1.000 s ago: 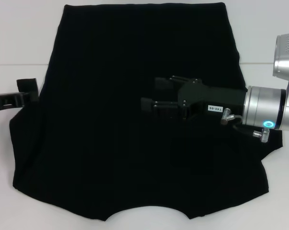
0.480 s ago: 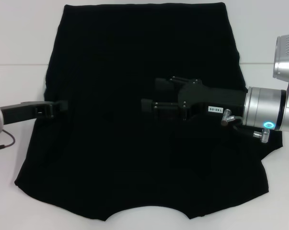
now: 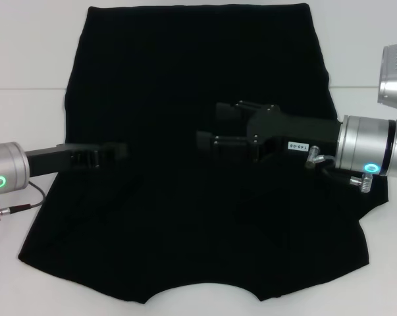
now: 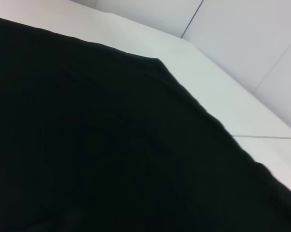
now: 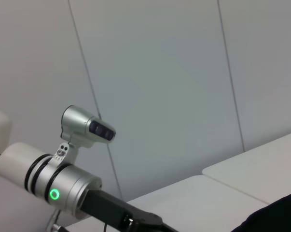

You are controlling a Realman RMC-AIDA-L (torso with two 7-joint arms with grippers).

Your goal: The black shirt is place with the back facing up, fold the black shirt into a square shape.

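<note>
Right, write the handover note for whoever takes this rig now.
Left end effector: above the black shirt, over its left part; open or shut unclear.
Right end effector: open, holding nothing, above the shirt's right-centre.
Shirt: spread on the white table, neckline edge nearest the robot.
Done: no square yet; whether any side is folded in cannot be told.
Left: fold it into a square.

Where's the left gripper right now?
In the head view, the left gripper is over the left half of the black shirt, pointing inward toward the right gripper, with a gap between them.
</note>
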